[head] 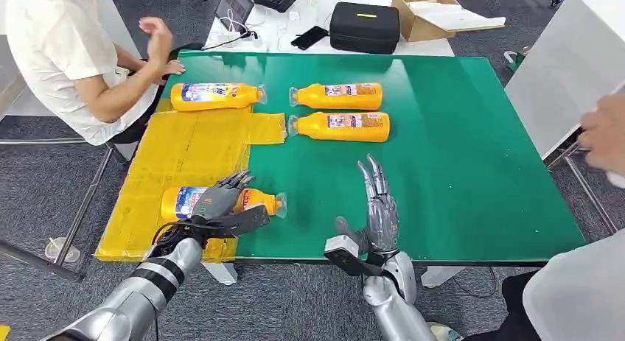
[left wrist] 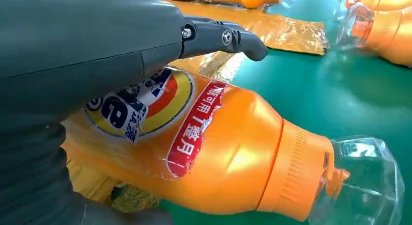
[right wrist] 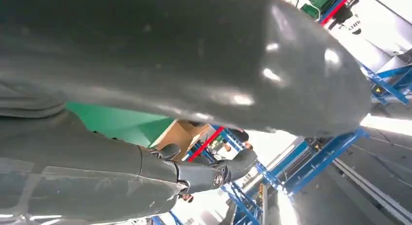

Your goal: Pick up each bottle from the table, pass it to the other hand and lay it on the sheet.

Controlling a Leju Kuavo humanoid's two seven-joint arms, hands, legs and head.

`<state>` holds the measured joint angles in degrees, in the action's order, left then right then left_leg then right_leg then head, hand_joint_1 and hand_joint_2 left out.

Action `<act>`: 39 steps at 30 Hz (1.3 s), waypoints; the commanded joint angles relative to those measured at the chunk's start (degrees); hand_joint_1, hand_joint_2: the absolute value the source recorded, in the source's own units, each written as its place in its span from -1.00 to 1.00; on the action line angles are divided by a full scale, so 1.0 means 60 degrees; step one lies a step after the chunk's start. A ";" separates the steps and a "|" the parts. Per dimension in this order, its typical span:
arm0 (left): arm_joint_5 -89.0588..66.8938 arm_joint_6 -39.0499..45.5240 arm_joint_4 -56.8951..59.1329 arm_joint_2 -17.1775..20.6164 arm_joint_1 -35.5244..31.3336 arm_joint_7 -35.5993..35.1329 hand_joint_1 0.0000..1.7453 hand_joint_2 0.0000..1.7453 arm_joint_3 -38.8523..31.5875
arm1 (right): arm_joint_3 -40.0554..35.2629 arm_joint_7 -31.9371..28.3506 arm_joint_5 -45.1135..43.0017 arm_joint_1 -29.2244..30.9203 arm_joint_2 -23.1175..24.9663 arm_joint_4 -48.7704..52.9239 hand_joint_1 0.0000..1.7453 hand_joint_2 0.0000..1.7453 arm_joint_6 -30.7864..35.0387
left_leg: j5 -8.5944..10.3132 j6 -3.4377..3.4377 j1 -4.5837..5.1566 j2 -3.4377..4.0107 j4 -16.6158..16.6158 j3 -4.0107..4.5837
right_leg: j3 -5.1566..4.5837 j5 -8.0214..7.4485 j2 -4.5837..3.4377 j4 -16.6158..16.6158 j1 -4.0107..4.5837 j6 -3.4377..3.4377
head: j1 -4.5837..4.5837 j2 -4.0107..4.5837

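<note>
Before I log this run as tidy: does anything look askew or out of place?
Mildly. The near bottle under the left hand lies with its cap end past the yellow sheet's edge, on the green table. The sheet looks crinkled. No spill or damage shows.

left hand (head: 220, 199) open over an orange bottle (head: 221, 202) lying on the yellow sheet (head: 184, 153), right hand (head: 379, 205) open above the green table (head: 457, 157)

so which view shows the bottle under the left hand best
The left wrist view: the bottle shows close up, label and clear cap readable. In the head view the left hand covers its middle. The right wrist view shows none of it.
</note>
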<state>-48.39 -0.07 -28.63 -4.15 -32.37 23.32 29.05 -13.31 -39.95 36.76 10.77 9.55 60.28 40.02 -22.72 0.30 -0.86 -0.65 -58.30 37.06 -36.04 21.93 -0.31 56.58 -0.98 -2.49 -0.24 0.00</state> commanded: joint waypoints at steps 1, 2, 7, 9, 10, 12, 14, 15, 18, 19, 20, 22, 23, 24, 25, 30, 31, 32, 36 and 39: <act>0.0740 0.0204 0.0030 -0.0042 0.0298 0.0676 -1.00 1.00 -0.0430 | -0.0151 -0.0008 0.0022 0.0299 -0.0165 -0.0542 -1.00 -1.00 -0.0003 | -0.0023 0.0007 0.0000 0.0041 0.0010 -0.0055 | 0.0045 0.0010 -0.0026 -0.0013 0.0006 0.0019 | 0.0000 0.0000; 0.1011 0.0490 -0.0381 -0.0168 0.0449 0.0978 -1.00 1.00 -0.0570 | -0.0102 -0.0008 0.0057 0.0251 -0.0170 -0.0472 -1.00 -1.00 -0.0003 | -0.0029 0.0010 -0.0001 0.0041 0.0009 -0.0066 | 0.0058 0.0016 -0.0022 -0.0015 0.0009 0.0023 | 0.0000 0.0000; 0.4064 -0.1044 -0.3170 -0.0951 0.1592 0.1777 -1.00 1.00 -0.1548 | 0.0173 -0.0008 0.0134 0.0059 -0.0131 -0.0245 -1.00 -1.00 -0.0003 | -0.0011 0.0008 0.0002 -0.0005 -0.0001 -0.0018 | 0.0017 0.0014 0.0018 -0.0002 0.0003 0.0010 | 0.0000 0.0000; 0.5201 -0.1551 -0.5516 -0.0985 0.2670 0.1608 -1.00 1.00 -0.1236 | 0.0319 -0.0008 0.0226 -0.0065 -0.0081 -0.0156 -1.00 -1.00 -0.0003 | -0.0025 0.0014 0.0001 -0.0016 -0.0011 -0.0024 | 0.0028 0.0030 0.0035 0.0002 0.0006 0.0013 | 0.0000 0.0000; 0.5201 -0.1551 -0.5516 -0.0985 0.2670 0.1608 -1.00 1.00 -0.1236 | 0.0319 -0.0008 0.0226 -0.0065 -0.0081 -0.0156 -1.00 -1.00 -0.0003 | -0.0019 0.0010 0.0003 0.0002 -0.0005 -0.0011 | 0.0006 0.0019 0.0011 -0.0002 0.0001 0.0008 | 0.0004 0.0000; 0.5378 -0.1187 -0.6581 -0.0958 0.3120 0.1382 -1.00 1.00 -0.0730 | 0.0497 -0.0008 0.0334 -0.0143 -0.0050 -0.0098 -1.00 -1.00 -0.0003 | -0.0025 0.0009 0.0008 0.0011 -0.0006 -0.0008 | 0.0005 0.0020 0.0002 0.0000 -0.0003 0.0009 | 0.0000 0.0000; 0.5324 -0.0902 -0.6877 -0.0816 0.3150 0.1358 -1.00 1.00 -0.0402 | 0.0517 -0.0008 0.0361 -0.0180 -0.0059 -0.0047 -1.00 -1.00 -0.0003 | -0.0048 0.0011 0.0002 0.0024 -0.0015 -0.0029 | 0.0021 0.0035 -0.0001 0.0005 0.0005 0.0017 | 0.0000 0.0000; 0.5270 -0.0460 -0.7035 -0.0670 0.3100 0.1393 -1.00 1.00 -0.0067 | 0.0544 -0.0008 0.0385 -0.0194 -0.0055 -0.0025 -1.00 -1.00 -0.0003 | -0.0027 0.0006 0.0007 0.0018 -0.0005 0.0000 | -0.0011 0.0019 0.0001 0.0004 -0.0002 0.0013 | 0.0000 0.0000; 0.5241 -0.0143 -0.7218 -0.0572 0.3074 0.1476 -1.00 1.00 0.0163 | 0.0582 -0.0008 0.0444 -0.0205 -0.0049 0.0006 -1.00 -1.00 -0.0003 | -0.0044 0.0004 -0.0001 0.0013 -0.0012 -0.0024 | 0.0014 0.0034 0.0012 0.0009 0.0010 0.0027 | 0.0000 0.0000; 0.5241 -0.0143 -0.7218 -0.0572 0.3074 0.1476 -1.00 1.00 0.0163 | 0.0582 -0.0008 0.0444 -0.0205 -0.0049 0.0006 -1.00 -1.00 -0.0003 | -0.0032 0.0003 -0.0001 0.0014 -0.0007 -0.0006 | -0.0005 0.0022 0.0006 0.0004 0.0009 0.0022 | 0.0000 0.0000; 0.5399 -0.0099 -0.7349 -0.0543 0.3112 0.1451 -1.00 1.00 0.0265 | 0.0657 -0.0008 0.0568 -0.0218 -0.0036 0.0007 -1.00 -1.00 -0.0003 | -0.0035 0.0004 -0.0001 0.0016 -0.0008 -0.0015 | 0.0004 0.0027 0.0006 0.0006 0.0009 0.0025 | -0.0004 0.0000; 0.5842 -0.0121 -0.7689 -0.0466 0.3257 0.1426 -1.00 1.00 0.0490 | 0.1419 -0.0008 0.1874 -0.0135 0.0133 -0.0451 -1.00 -1.00 -0.0003 | -0.0022 0.0003 -0.0002 0.0020 -0.0001 0.0010 | -0.0021 0.0011 -0.0004 -0.0004 0.0006 0.0013 | -0.0004 0.0000; 0.6158 -0.0157 -0.7970 -0.0508 0.3457 0.1324 -1.00 1.00 0.0579 | 0.1656 0.0415 0.3006 0.0396 0.0004 -0.2120 -1.00 -1.00 -0.0003 | -0.0031 0.0006 -0.0003 0.0023 -0.0001 -0.0013 | 0.0003 0.0019 -0.0001 -0.0007 0.0009 0.0018 | 0.0000 -0.0004; 0.7111 -0.0628 -0.8123 -0.0645 0.3673 0.0822 -1.00 1.00 0.0609 | 0.1552 0.0612 0.3531 0.0876 -0.0307 -0.3046 -1.00 -1.00 -0.0003 | -0.0026 0.0006 0.0001 0.0018 0.0002 -0.0008 | -0.0002 0.0018 0.0003 -0.0007 0.0005 0.0016 | 0.0000 0.0000; 0.7164 -0.0605 -0.8210 -0.0630 0.3687 0.0756 -1.00 1.00 0.0733 | 0.1604 0.0476 0.3416 0.0960 -0.0392 -0.3183 -1.00 -1.00 -0.0003 | -0.0033 0.0009 -0.0002 0.0024 0.0009 -0.0034 | 0.0025 0.0021 0.0001 -0.0019 0.0009 0.0020 | 0.0000 0.0000; 0.8914 -0.0326 -0.7292 -0.1149 0.3734 -0.0724 -1.00 1.00 0.1410 | 0.2525 0.1159 0.4647 0.1096 -0.0757 -0.2662 -1.00 1.00 -0.0003 | -0.0024 0.0015 0.0008 0.0002 0.0006 -0.0017 | 0.0016 0.0018 0.0019 -0.0016 -0.0003 0.0007 | -0.0004 0.0000; 0.8971 -0.0253 -0.7203 -0.1183 0.3661 -0.0728 -1.00 1.00 0.1494 | 0.2490 0.1140 0.4560 0.1226 -0.0828 -0.2802 -1.00 1.00 -0.0003 | -0.0006 0.0014 0.0015 -0.0022 0.0008 0.0010 | -0.0008 0.0012 0.0030 -0.0011 -0.0014 -0.0001 | 0.0000 0.0000; 0.8971 -0.0253 -0.7203 -0.1183 0.3661 -0.0728 -1.00 1.00 0.1494 | 0.2490 0.1140 0.4560 0.1226 -0.0828 -0.2802 -1.00 1.00 -0.0003 | -0.0019 0.0019 0.0009 -0.0031 0.0003 -0.0011 | 0.0023 0.0023 0.0037 -0.0016 -0.0006 0.0004 | 0.0004 0.0000; 0.9306 -0.0252 -0.7199 -0.1115 0.3551 -0.0828 -1.00 1.00 0.1563 | 0.2520 0.1457 0.4920 0.1259 -0.0871 -0.2554 -1.00 1.00 -0.0003 | -0.0014 0.0011 0.0012 -0.0022 0.0005 0.0016 | -0.0010 0.0009 0.0009 -0.0013 -0.0007 0.0001 | 0.0000 0.0000; 0.9043 0.0252 -0.7235 -0.0938 0.3470 -0.0686 -1.00 1.00 0.1811 | 0.2440 0.1847 0.5038 0.1687 -0.1184 -0.2856 -1.00 1.00 -0.0003 | -0.0022 0.0011 0.0013 -0.0024 0.0003 -0.0006 | 0.0007 0.0020 0.0015 -0.0006 -0.0005 0.0012 | -0.0003 0.0000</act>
<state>6.23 -1.51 -74.95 -11.80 -9.04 18.99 35.52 -0.40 -32.24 65.04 15.45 5.97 49.16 40.02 -22.76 0.35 -0.80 -0.82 -58.31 37.32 -36.28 21.94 -0.29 56.55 -1.02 -2.56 -0.26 0.00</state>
